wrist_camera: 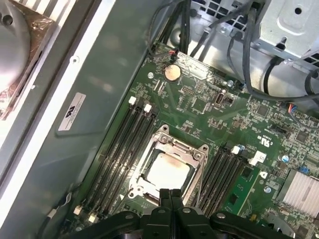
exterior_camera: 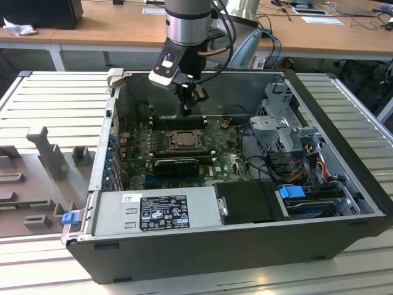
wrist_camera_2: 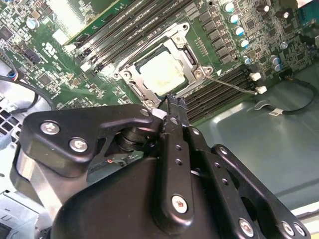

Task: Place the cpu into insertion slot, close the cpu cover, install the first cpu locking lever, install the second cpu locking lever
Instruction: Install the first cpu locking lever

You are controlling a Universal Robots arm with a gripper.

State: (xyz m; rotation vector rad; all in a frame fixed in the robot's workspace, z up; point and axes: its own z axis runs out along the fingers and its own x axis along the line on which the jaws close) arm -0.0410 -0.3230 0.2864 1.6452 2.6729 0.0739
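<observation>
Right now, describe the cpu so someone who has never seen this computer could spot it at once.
Inside the open computer case, find the green motherboard. At its middle, between two banks of black memory slots, sits a silver metal frame, the cpu cover. The cpu is the pale silvery flat square in its window, the only plain smooth patch.

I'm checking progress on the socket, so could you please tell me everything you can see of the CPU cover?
The thin square silver metal cpu cover lies flat on the green circuit board, between rows of long black memory slots. It looks like shiny stamped steel, and its square window frames the pale silvery square chip. The black tool, shut, hovers at one edge; whether it touches cannot be told.
</observation>
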